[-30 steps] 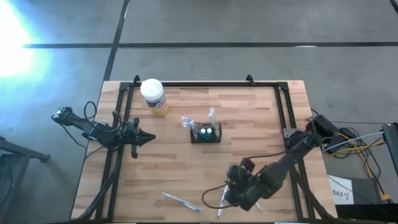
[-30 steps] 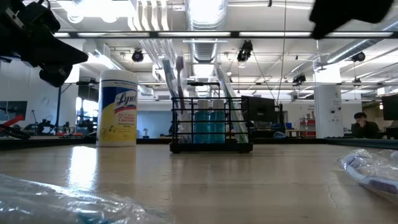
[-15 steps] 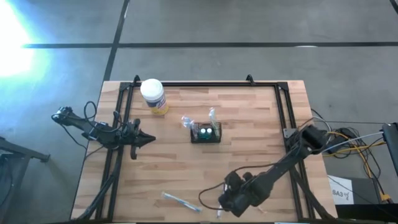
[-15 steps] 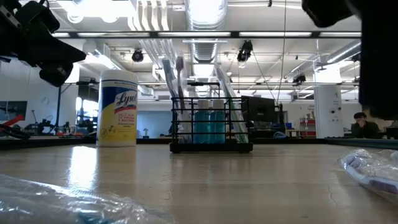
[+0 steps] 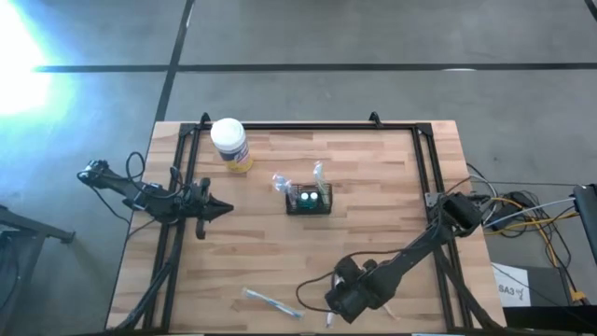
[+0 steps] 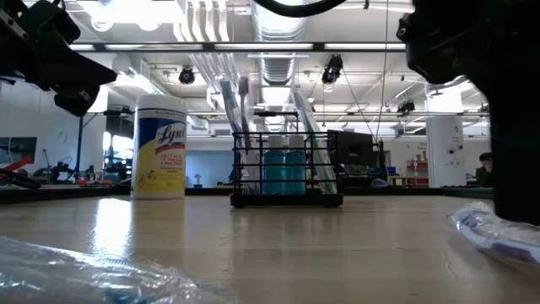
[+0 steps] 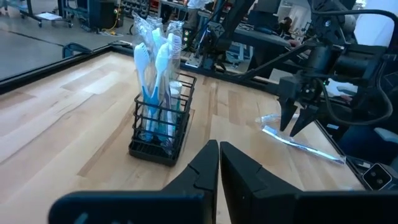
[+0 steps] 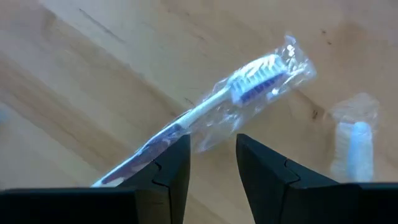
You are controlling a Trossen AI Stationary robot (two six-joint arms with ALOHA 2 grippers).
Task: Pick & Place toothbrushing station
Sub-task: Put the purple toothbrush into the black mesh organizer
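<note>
Clear crinkled wrap is covering the toothbrush (image 8: 214, 106) beneath my right gripper (image 8: 211, 163), whose fingers are standing partly apart and holding nothing at the table's near edge. Closing here, I am risking pinching only film, so the brush could slide or twist free. My left gripper (image 7: 218, 163) is waiting shut at the left. The high view is showing the toothbrushing station (image 5: 309, 199) at mid-table, well apart; only my right wrist view is showing bristles and a second wrapped piece (image 8: 356, 140).
</note>
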